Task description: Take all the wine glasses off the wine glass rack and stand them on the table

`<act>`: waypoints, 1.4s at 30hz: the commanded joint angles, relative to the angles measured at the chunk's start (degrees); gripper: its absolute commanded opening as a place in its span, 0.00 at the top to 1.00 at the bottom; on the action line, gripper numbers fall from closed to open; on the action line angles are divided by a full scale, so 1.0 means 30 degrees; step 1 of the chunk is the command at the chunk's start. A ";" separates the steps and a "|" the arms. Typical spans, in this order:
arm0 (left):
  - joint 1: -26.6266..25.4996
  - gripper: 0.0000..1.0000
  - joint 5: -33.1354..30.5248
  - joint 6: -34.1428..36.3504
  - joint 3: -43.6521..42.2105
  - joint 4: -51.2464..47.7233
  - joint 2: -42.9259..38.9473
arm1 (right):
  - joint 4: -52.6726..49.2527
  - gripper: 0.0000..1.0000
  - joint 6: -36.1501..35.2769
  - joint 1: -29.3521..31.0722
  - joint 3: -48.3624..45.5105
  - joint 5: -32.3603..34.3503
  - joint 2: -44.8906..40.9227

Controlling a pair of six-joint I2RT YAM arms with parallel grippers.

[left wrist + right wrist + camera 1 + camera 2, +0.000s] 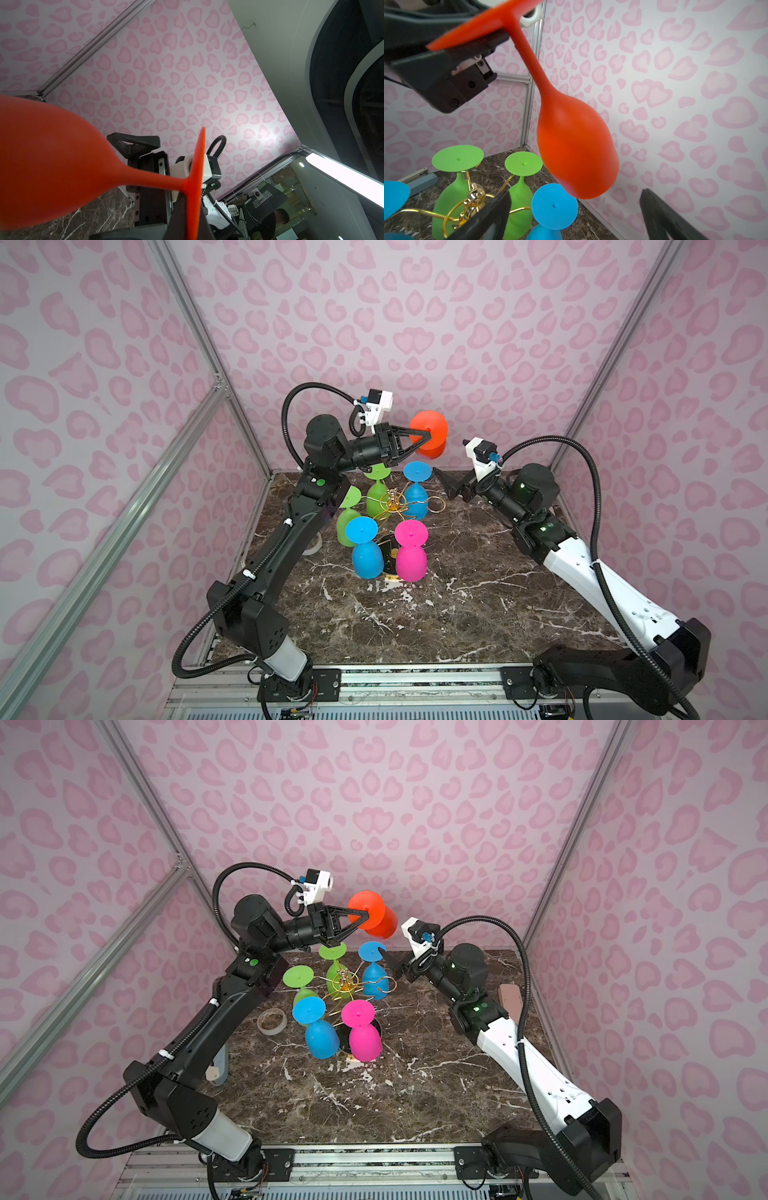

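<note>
In both top views the orange wine glass (434,444) (379,918) hangs in the air above and behind the wine glass rack (390,504) (344,982), clear of its wires. The left hand (425,434) is clamped on the glass's flat foot. These views alone show the whole rack on the marbled tabletop (457,614), with two green, two blue and one pink glass hanging bowl-down and one gold loop (436,503) bare on its right side. The right wrist view adds the grip itself: dark fingers (446,60) pinch the foot disc, the stem running down into the bowl (575,149). The left wrist view shows the foot (196,176) edge-on. The glass's long axis is tilted, foot up toward the left hand, bowl mouth pointing down and away toward the back wall. The right hand (455,487) holds nothing, jaws wide apart, near the rear blue glass (417,489).
</note>
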 commanded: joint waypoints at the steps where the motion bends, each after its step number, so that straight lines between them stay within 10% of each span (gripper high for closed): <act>1: -0.0028 0.96 0.0014 -0.0609 0.0323 0.1348 0.0204 | 0.2074 0.02 -0.0771 0.0064 0.0277 -0.0029 0.0591; 42: -0.0414 0.97 0.0453 -0.3446 -0.0242 0.4056 0.0467 | 0.2555 0.20 -0.0832 0.0186 0.2754 -0.0486 0.3638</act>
